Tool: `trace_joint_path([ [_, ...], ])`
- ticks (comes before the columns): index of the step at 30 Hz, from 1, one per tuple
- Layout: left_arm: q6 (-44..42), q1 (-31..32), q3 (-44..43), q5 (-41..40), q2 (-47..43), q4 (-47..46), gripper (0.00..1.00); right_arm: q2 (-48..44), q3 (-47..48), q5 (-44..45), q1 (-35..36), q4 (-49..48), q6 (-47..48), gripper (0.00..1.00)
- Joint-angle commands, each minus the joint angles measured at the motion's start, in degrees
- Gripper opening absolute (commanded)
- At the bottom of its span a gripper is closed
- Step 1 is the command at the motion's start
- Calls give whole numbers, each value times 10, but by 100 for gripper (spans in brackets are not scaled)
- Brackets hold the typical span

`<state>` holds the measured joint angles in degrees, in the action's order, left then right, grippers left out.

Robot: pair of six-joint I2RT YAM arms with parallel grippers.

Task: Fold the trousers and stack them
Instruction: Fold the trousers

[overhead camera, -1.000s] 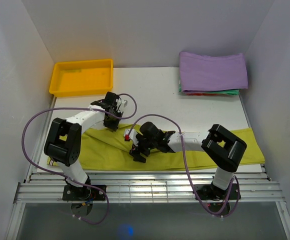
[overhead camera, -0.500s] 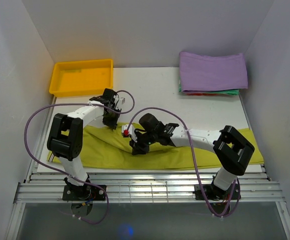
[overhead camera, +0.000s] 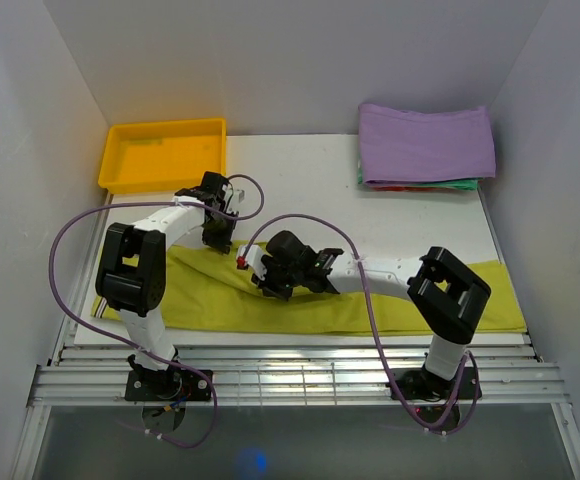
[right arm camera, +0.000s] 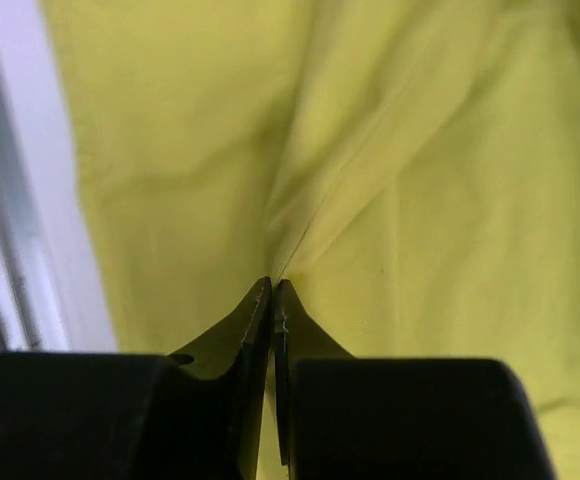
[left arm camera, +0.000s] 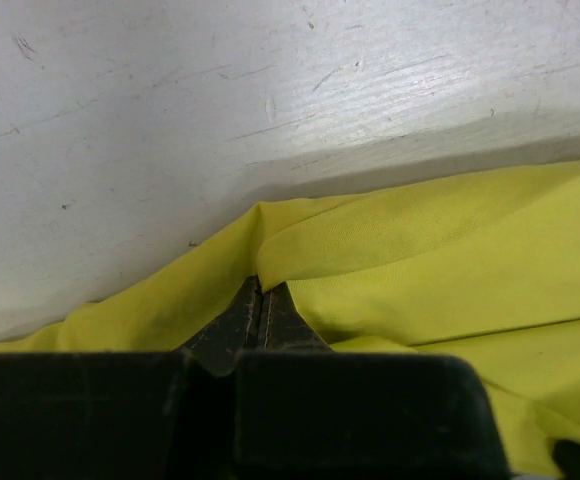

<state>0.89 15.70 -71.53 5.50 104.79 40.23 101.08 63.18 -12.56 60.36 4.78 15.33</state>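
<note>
The yellow-green trousers (overhead camera: 420, 305) lie stretched out along the near edge of the white table (overhead camera: 310, 190). My left gripper (overhead camera: 216, 238) is at their far edge towards the left end. In the left wrist view it (left arm camera: 260, 292) is shut on a pinched peak of the cloth (left arm camera: 450, 260), beside bare table. My right gripper (overhead camera: 259, 285) sits just right of it over the middle of the trousers. In the right wrist view its jaws (right arm camera: 272, 287) are shut on a raised crease of the fabric (right arm camera: 170, 150). The waistband trim shows at the left end.
A yellow tray (overhead camera: 165, 155) stands at the back left. A folded purple cloth (overhead camera: 425, 140) tops a small stack at the back right. White walls close in three sides. A slatted metal rail (overhead camera: 300, 375) runs along the near edge by the arm bases.
My right gripper has gone from open to shut on the trousers and shifted a little farther back. The left gripper has crept back and left with the cloth edge.
</note>
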Motion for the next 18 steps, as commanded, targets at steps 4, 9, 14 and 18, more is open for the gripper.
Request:
trace_joint_path([
  [4,8,-8,2,0,-25,-18,0,-1,8,123,-66,-6,-7,52],
  [9,13,-10,-5,-5,-35,-18,0,-39,27,93,-79,5,5,91],
  [14,18,-11,-10,-9,-33,-11,0,-69,49,-29,-68,30,-1,81],
  [18,23,-13,-10,-10,-29,-10,0,-63,77,-85,-39,50,11,87],
])
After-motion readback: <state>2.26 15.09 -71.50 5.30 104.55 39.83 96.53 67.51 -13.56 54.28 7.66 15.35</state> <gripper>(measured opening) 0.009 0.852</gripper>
